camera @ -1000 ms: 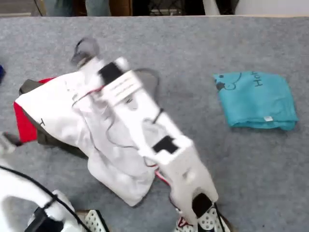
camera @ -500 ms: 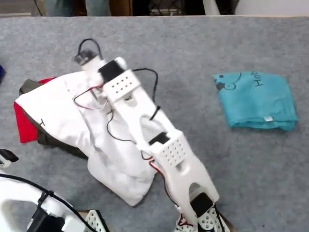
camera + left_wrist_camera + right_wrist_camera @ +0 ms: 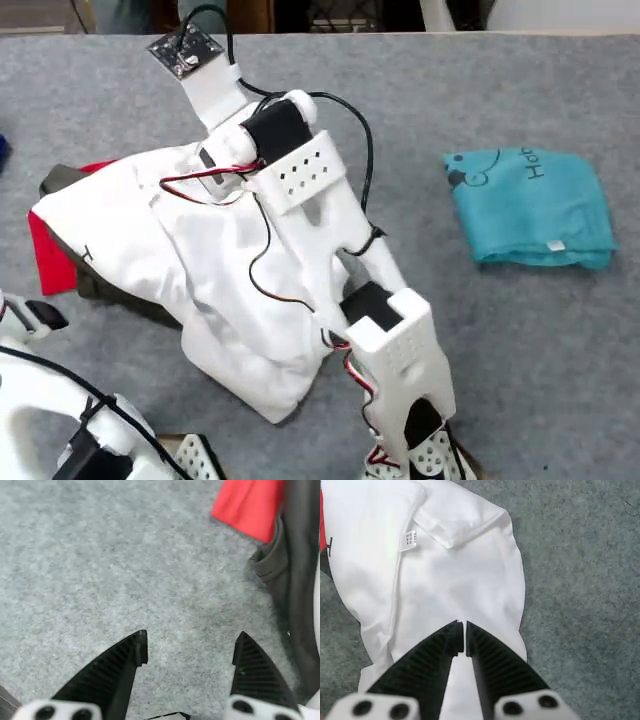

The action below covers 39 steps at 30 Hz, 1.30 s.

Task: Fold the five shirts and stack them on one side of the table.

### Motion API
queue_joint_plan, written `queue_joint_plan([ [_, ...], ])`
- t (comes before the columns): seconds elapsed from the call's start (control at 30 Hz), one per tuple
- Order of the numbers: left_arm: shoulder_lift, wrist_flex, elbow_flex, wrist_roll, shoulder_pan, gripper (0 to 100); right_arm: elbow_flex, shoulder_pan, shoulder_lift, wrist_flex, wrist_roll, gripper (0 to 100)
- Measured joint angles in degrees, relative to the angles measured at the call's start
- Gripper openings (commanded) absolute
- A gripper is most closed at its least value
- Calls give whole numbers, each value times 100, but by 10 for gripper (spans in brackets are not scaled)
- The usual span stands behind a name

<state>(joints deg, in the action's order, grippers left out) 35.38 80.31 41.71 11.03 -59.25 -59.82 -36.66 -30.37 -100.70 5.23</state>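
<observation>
A crumpled white shirt [image 3: 200,270] lies spread at the table's left, over a red shirt [image 3: 45,262] and a dark shirt [image 3: 105,292]. A folded teal shirt [image 3: 530,205] rests alone at the right. My right gripper [image 3: 461,626] is shut, its tips over the middle of the white shirt [image 3: 445,575], below the collar and label; no cloth shows pinched between them. In the high view its arm [image 3: 300,190] stretches across the shirt. Low over bare carpet my left gripper [image 3: 190,645] stands open, close to the red shirt [image 3: 247,505] and the dark shirt [image 3: 295,580].
Grey carpet [image 3: 450,330] covers the table. Both arm bases stand at the near edge, the left arm [image 3: 60,420] in the near left corner. Bare carpet lies between the white shirt and the teal one.
The right arm has lifted its wrist and swung it toward the table's far side, so more of the white shirt shows. The left arm has shifted slightly at the near left.
</observation>
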Motion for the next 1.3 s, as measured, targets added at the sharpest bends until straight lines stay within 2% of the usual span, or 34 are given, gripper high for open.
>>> queue_joint_plan([
  [0.17,0,-18,0,0,26,288,967,-246,-281,26,-264,340],
  [0.23,0,-18,0,0,26,288,1301,-299,-598,299,-659,382],
  [0.33,0,-18,0,0,26,288,1477,-281,-1143,695,-818,297],
  [0.47,0,-18,0,0,26,288,1468,-281,-1530,809,-835,3],
  [0.53,0,-18,0,0,26,288,1266,-281,-1565,818,-721,36],
  [0.57,0,-18,0,0,26,288,1169,-273,-1565,791,-686,11],
  [0.77,0,-18,0,0,26,288,352,70,-1565,158,-607,14],
  [0.87,0,-18,0,0,26,288,141,220,-1442,18,-264,14],
  [1.07,0,-18,0,0,26,288,316,273,-457,0,765,14],
  [1.17,0,-18,0,0,26,288,457,334,62,-9,905,14],
  [1.3,0,-18,0,0,26,288,519,958,879,-9,914,17],
])
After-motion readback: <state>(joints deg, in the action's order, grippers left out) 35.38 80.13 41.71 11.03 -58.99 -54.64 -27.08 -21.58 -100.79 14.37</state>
